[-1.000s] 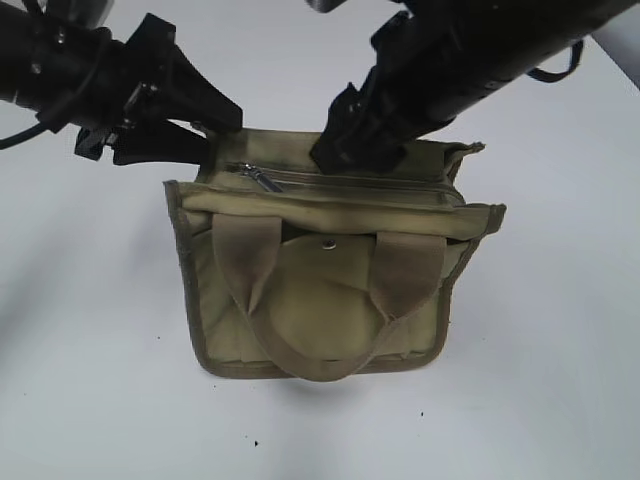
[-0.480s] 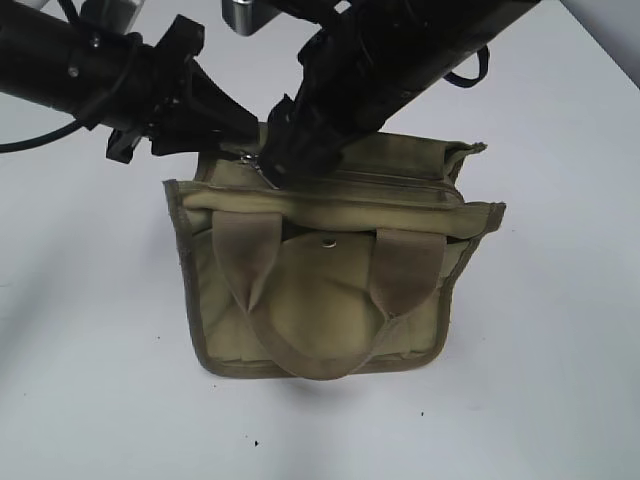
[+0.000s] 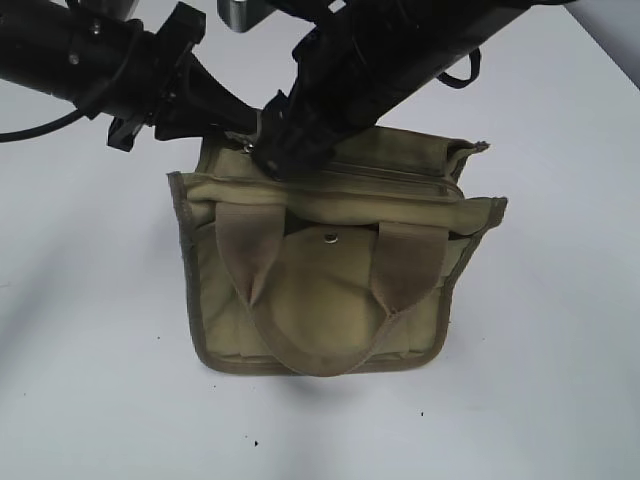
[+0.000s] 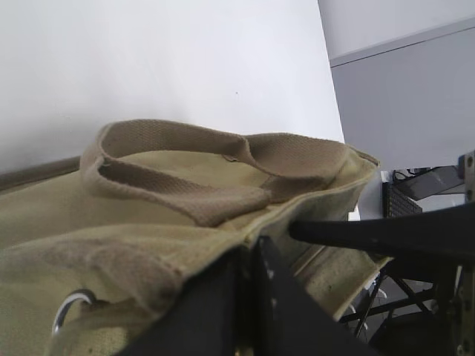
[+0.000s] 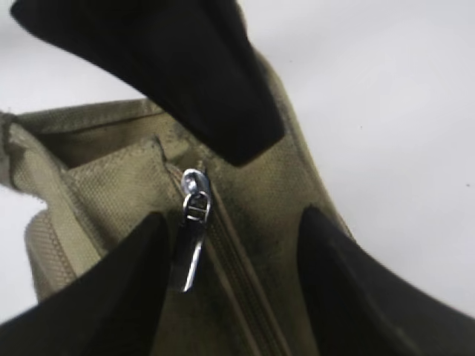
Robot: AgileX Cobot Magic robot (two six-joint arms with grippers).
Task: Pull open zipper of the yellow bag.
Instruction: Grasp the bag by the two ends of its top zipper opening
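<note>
The yellow bag [image 3: 330,300] stands on the white table with its handles toward the camera. My left gripper [image 3: 235,120] is at the bag's top left corner. In the left wrist view its fingers [image 4: 249,256] are pressed together, shut on the bag's top edge [image 4: 148,170]. My right gripper [image 3: 280,160] is over the left end of the zipper [image 3: 400,172] and beside the pull tab in the exterior view. In the right wrist view this gripper [image 5: 237,297] is open and straddles the zipper [image 5: 237,274]. The silver pull tab [image 5: 191,256] lies just beside its left finger [image 5: 137,289].
The white table [image 3: 540,380] surrounds the bag. A snap button [image 3: 330,238] and two webbing handles [image 3: 255,250] are on the bag's front. The left gripper's black finger [image 5: 185,74] reaches in above the zipper's end. A metal ring [image 4: 70,311] shows on the bag's side.
My right gripper has moved left along the bag's top to the zipper's left end, beside the pull tab. My left gripper has moved in and closed on the bag's corner.
</note>
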